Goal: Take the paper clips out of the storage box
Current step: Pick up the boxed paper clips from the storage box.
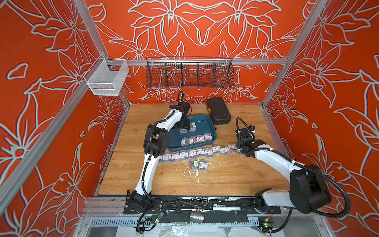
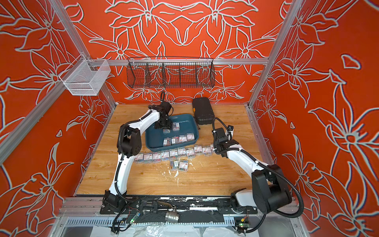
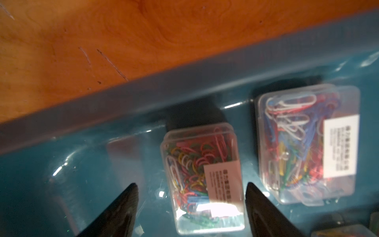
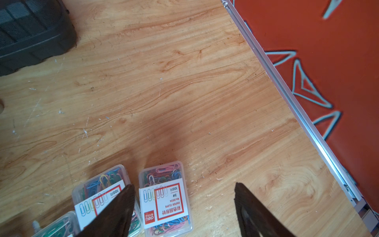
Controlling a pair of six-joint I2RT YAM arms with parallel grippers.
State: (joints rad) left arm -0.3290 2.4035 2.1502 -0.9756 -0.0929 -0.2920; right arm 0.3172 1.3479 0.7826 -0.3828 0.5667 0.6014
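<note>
Nearest the robot, on the wooden table (image 1: 225, 180), two clear boxes of paper clips (image 1: 203, 165) lie loose; just behind them a long row of boxes (image 1: 192, 152) is already out, side by side; the right gripper (image 4: 184, 184) hangs low over the right end of that row, jaws apart and holding nothing; one box (image 4: 166, 197) lies between its fingers, so if that arm dips or swings it could knock the box and push the neat row crooked. Behind the row sits the teal storage box (image 1: 202, 122); six boxes that I can see are still inside, four in a line (image 1: 200, 139) by the near wall and two further in. The left gripper (image 3: 190, 183) is down in the tray with its jaws open on either side of one small box (image 3: 203, 180), not pinching it yet; one finger looks much closer than the other, so the squeeze may slide or twist the box first; the plastic is smooth and the tray floor shiny, so the box could slip out; the neighbour box (image 3: 303, 143) is just beside and could get bumped; the tray wall is near too, so a low lift could catch the rim and drag the tray. Furthest back, the black hard case (image 1: 218, 110) sits near the tray and the black wire basket (image 1: 189, 74) hangs on the wall; neither looks in the way.
</note>
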